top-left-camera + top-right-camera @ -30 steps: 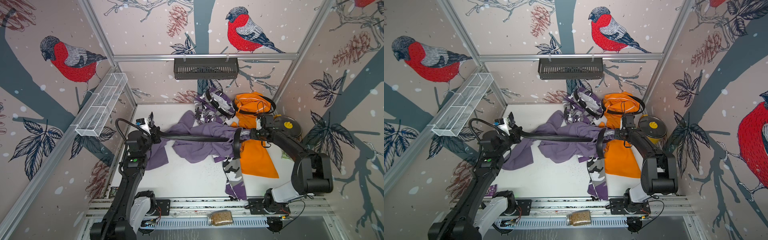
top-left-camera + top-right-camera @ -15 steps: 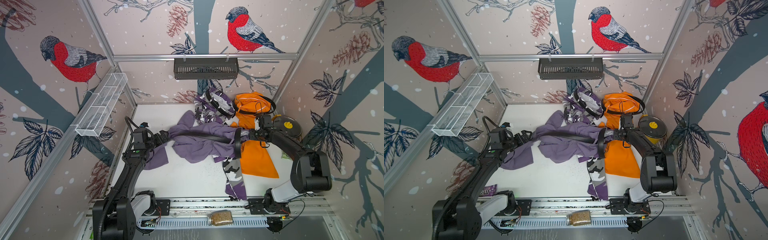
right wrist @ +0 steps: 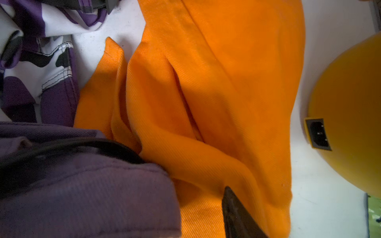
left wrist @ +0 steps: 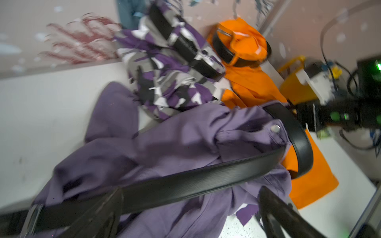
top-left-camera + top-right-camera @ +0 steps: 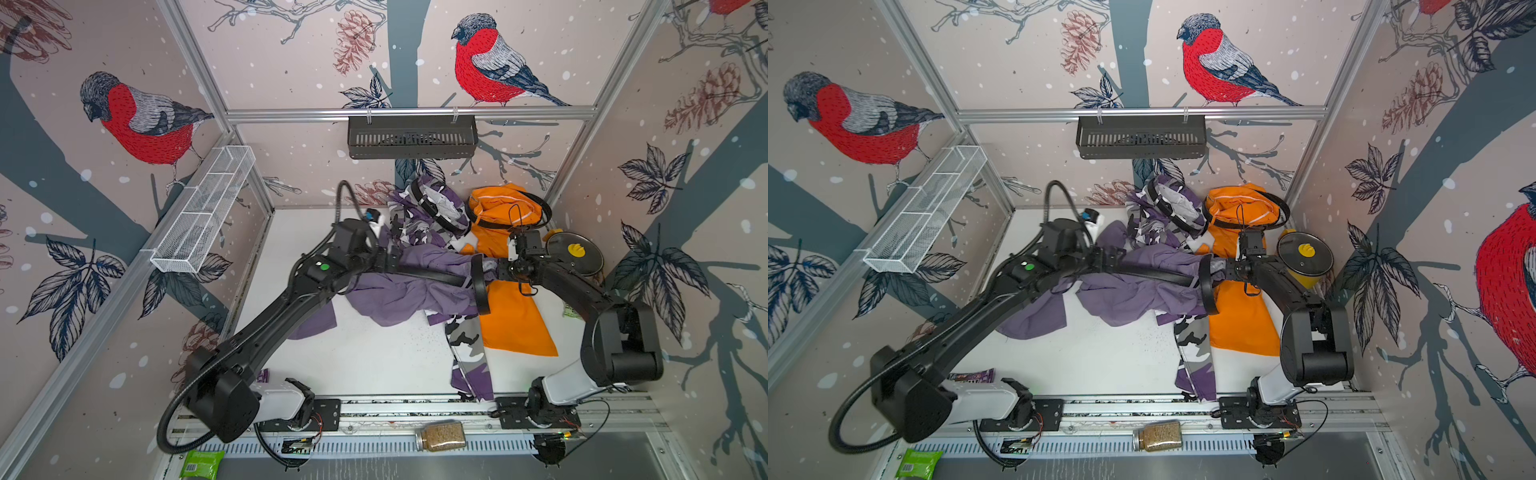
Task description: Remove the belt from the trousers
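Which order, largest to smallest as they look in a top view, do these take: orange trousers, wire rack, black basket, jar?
1. orange trousers
2. wire rack and black basket: these look about alike, so not ranked
3. jar

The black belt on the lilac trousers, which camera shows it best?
The left wrist view: the belt crosses the frame close up, looping round the waistband of the lilac trousers. Both top views show it small; the right wrist view catches only a dark sliver.
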Available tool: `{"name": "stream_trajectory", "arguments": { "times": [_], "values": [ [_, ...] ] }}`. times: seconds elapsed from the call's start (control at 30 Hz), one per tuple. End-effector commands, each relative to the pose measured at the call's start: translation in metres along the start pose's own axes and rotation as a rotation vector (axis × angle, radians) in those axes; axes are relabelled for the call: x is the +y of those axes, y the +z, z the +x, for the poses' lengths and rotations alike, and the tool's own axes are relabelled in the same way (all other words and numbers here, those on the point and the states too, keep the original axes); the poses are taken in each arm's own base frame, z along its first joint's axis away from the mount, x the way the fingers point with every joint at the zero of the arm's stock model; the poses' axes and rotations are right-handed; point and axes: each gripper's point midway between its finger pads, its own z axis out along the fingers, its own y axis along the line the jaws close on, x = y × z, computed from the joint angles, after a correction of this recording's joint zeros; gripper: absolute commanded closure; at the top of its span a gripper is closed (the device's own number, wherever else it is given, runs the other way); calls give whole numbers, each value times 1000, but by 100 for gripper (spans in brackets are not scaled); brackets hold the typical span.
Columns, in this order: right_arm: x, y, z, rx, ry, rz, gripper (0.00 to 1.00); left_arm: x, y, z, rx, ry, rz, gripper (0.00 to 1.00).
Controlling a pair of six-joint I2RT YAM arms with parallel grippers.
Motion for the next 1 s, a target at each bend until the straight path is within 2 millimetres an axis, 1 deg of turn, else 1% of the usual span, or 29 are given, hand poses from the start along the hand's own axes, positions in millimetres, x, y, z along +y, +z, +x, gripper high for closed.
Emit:
{"name": "stream_trajectory", "arguments": {
  "times": [0.0, 0.07, 0.13, 0.2, 0.27, 0.33, 0.47, 0.53, 0.7, 0.83, 0.97],
  "values": [
    [4, 1, -2, -11, -11, -12, 47, -22, 27, 4, 47, 364, -65, 0],
    [5, 2, -1, -5, -17, -16, 47, -41, 46, 2, 76, 439, -8, 0],
    [6, 3, 0, -3, -20, -17, 46, -53, 63, -4, 87, 450, 44, 3],
    [5, 3, 0, -3, -23, -16, 46, -69, 80, -3, 115, 471, 134, 3],
    [6, 3, 0, -2, -24, -21, 46, -83, 99, 8, 180, 476, 221, 5],
    [7, 3, -1, -3, -25, -25, 45, -95, 115, 25, 270, 477, 310, 7],
    [7, 1, -2, -6, -29, -28, 45, -103, 135, 58, 447, 457, 391, 17],
    [8, 0, -2, -10, -29, -29, 45, -106, 137, 66, 455, 454, 413, 20],
    [7, -1, -2, -12, -28, -29, 44, -116, 126, 66, 420, 431, 476, 27],
    [9, 0, -2, -11, -29, -38, 44, -123, 119, 70, 427, 410, 524, 30],
    [9, 0, -1, -8, -28, -43, 44, -128, 110, 60, 393, 383, 560, 31]
  ]
}}
